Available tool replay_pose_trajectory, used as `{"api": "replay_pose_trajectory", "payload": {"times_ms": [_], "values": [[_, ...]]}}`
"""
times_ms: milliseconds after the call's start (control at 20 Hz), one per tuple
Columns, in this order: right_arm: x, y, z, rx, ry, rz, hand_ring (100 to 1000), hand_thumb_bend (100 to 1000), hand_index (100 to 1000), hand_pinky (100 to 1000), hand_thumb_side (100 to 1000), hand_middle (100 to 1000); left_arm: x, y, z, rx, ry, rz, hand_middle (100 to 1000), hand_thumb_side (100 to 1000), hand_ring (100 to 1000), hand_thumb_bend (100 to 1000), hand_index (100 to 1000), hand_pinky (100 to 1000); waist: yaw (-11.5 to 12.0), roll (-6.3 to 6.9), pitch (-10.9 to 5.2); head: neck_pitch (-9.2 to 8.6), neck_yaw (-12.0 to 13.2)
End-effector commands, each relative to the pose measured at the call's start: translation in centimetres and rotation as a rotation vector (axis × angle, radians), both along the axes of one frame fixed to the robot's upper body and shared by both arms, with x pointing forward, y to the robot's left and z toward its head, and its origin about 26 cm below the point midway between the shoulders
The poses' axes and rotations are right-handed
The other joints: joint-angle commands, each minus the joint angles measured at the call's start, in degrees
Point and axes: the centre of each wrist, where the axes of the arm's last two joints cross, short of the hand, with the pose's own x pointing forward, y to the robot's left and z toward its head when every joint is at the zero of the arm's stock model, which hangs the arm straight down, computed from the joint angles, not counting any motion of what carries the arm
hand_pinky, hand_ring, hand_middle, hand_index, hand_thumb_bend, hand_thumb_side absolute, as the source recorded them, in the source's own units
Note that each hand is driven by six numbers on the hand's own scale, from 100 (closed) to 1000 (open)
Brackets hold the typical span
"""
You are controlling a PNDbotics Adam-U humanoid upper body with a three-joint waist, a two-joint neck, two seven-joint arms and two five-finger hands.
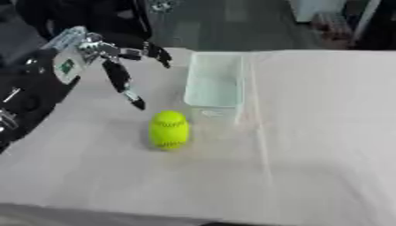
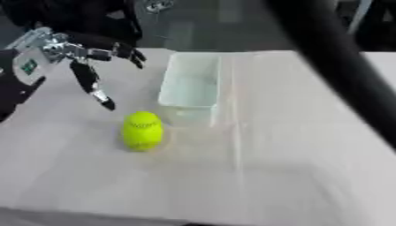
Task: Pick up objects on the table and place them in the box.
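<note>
The yellow-green ball (image 1: 169, 129) is lying on the bench (image 1: 309, 145), just beside the clear box (image 1: 214, 84). The left hand (image 1: 108, 52) is hovering beyond the ball, fingers (image 1: 123, 84) spreading wide, holding nothing.

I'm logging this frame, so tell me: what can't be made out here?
- Right hand: in neither view; only a dark blurred bar crosses the right eye view's upper right.
- Printing on the yellow-green ball: blurred in both views.
- Left hand: fingers spread, its wrist cut by the left edge.
</note>
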Motion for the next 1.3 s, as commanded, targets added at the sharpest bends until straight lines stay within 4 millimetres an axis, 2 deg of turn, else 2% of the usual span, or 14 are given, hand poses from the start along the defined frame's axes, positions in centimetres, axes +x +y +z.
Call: {"api": "replay_pose_trajectory", "payload": {"times_ms": [50,150,200,250,300,400,500,750,950,1100,1150,1200,1250,1300], "values": [[0.1,-0.3,1.3,-0.021,-0.024,-0.004,480,100,806,182,1000,548,0.4,-0.9,1.0,0.340,0.141,-0.377,933,537,893,637,923,943,-0.1,-0.03,-0.35,-0.31,0.6],[0.1,-0.2,1.4,-0.021,-0.025,-0.002,480,100,806,182,1000,547,0.6,-1.8,0.2,0.337,0.157,-0.403,933,569,887,602,928,915,-0.3,-0.03,-0.30,-0.45,0.6],[0.1,-0.2,1.4,-0.021,-0.025,0.000,480,100,806,182,1000,547,0.7,-2.1,-0.2,0.330,0.167,-0.411,930,658,884,633,930,895,-0.3,-0.02,-0.29,-0.48,0.6],[0.2,-0.2,1.4,-0.021,-0.026,0.002,480,100,806,182,1000,548,0.7,-2.3,-0.7,0.321,0.180,-0.420,926,568,872,586,930,862,-0.4,0.00,-0.27,-0.54,0.7],[0.2,-0.1,1.4,-0.021,-0.026,0.004,480,100,806,182,1000,548,0.8,-2.5,-1.0,0.314,0.189,-0.427,926,568,872,586,930,862,-0.4,0.02,-0.27,-0.56,0.8],[0.2,-0.1,1.5,-0.022,-0.026,0.007,480,100,806,183,1000,547,0.8,-2.9,-1.4,0.316,0.202,-0.441,909,565,843,579,931,777,-0.6,0.09,-0.27,-0.57,0.9],[0.3,-0.1,1.6,-0.022,-0.026,0.009,480,100,805,183,1000,547,0.6,-3.2,-1.5,0.330,0.206,-0.449,849,560,773,578,922,712,-0.6,0.17,-0.30,-0.55,0.9],[0.2,-0.1,1.6,-0.026,-0.026,0.011,480,100,804,183,1000,547,0.3,-3.9,-0.6,0.329,0.184,-0.457,749,542,731,583,870,712,-0.5,0.20,-0.39,-0.77,0.5],[0.2,-0.1,1.5,-0.029,-0.026,0.012,480,100,805,183,1000,547,-0.1,-4.4,0.1,0.294,0.165,-0.469,794,544,708,579,804,717,-0.3,0.11,-0.37,-1.05,0.4],[0.2,-0.1,1.4,-0.030,-0.025,0.011,480,100,805,183,1000,547,-0.4,-4.8,0.9,0.279,0.143,-0.480,821,533,709,586,820,733,-0.2,0.06,-0.37,-1.17,0.4],[0.2,-0.1,1.4,-0.031,-0.025,0.010,480,100,804,183,1000,547,-0.5,-4.9,1.1,0.278,0.136,-0.483,760,534,625,579,814,721,-0.1,0.06,-0.37,-1.18,0.5],[0.1,-0.2,1.4,-0.031,-0.025,0.009,480,100,805,183,1000,547,-0.7,-5.0,1.3,0.281,0.132,-0.485,783,532,660,581,818,727,-0.1,0.08,-0.39,-1.14,0.5],[0.1,-0.2,1.3,-0.032,-0.025,0.008,480,100,804,183,1000,547,-0.8,-5.1,1.4,0.285,0.131,-0.486,664,537,530,570,795,696,-0.1,0.09,-0.40,-1.12,0.5],[0.1,-0.2,1.3,-0.033,-0.025,0.008,480,100,804,183,1000,547,-1.0,-5.2,1.4,0.297,0.135,-0.487,633,539,510,561,782,683,0.0,0.13,-0.42,-1.09,0.5]]}}
